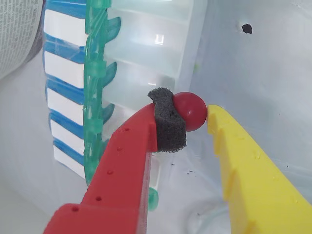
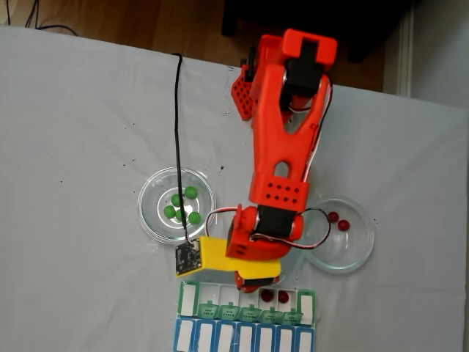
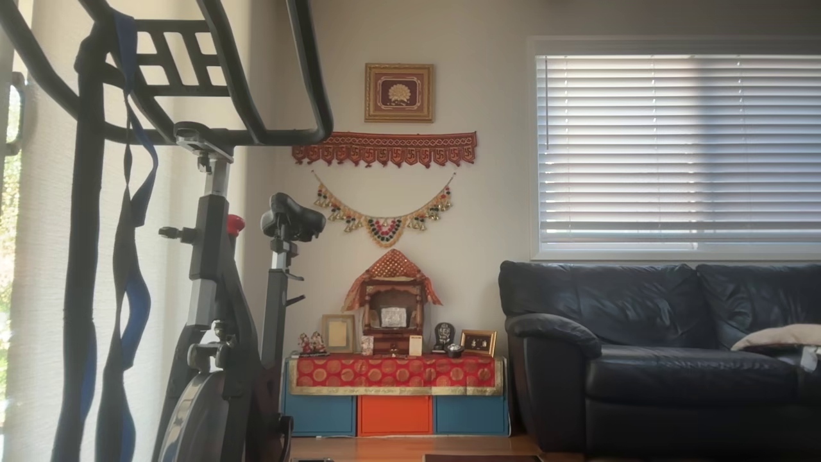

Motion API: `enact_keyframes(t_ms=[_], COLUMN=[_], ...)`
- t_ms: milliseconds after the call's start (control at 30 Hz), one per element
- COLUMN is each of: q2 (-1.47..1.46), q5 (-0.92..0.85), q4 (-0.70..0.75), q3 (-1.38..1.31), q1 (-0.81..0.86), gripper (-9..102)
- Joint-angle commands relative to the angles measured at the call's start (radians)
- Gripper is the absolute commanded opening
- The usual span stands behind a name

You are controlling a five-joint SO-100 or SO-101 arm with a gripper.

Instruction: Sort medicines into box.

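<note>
A dark red medicine (image 1: 191, 110) sits between my gripper's (image 1: 195, 117) foam-padded red finger and its yellow finger; the gripper is shut on it. It hangs just over the white compartments of the box (image 1: 146, 63), whose green lids (image 1: 95, 87) stand open. In the fixed view the gripper (image 2: 249, 281) hovers over the middle of the box (image 2: 220, 297). Two red medicines (image 2: 275, 296) lie in compartments toward its right end. Several green medicines (image 2: 182, 207) rest in the left glass dish (image 2: 150, 213). Two red ones (image 2: 338, 221) rest in the right dish (image 2: 359, 249).
A blue-lidded organiser row (image 2: 242, 339) lies right below the green one, at the table's lower edge. A black cable (image 2: 176, 132) runs across the white cloth to the wrist camera board (image 2: 187, 258). The arm's base (image 2: 293, 59) stands at the table's top edge.
</note>
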Motion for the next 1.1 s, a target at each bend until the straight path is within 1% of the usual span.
enact_keyframes(t_ms=[0, 200, 433, 700, 900, 933, 967, 1000, 1033, 1067], q2=[0.025, 0.006, -0.126, -0.290, -0.256, -0.255, -0.255, -0.255, -0.252, -0.239], q5=[-0.005, 0.009, 0.038, 0.081, 0.094, 0.092, 0.087, 0.086, 0.081, 0.078], q4=[-0.031, -0.041, -0.014, 0.124, 0.146, 0.160, 0.186, 0.201, 0.215, 0.222], q3=[-0.080, -0.104, -0.268, -0.549, -0.537, -0.541, -0.552, -0.558, -0.557, -0.546], q1=[-0.008, -0.026, -0.040, -0.043, -0.058, -0.058, -0.060, -0.061, -0.063, -0.064], gripper=[1, 1, 1, 1, 1, 2, 11, 17, 23, 24])
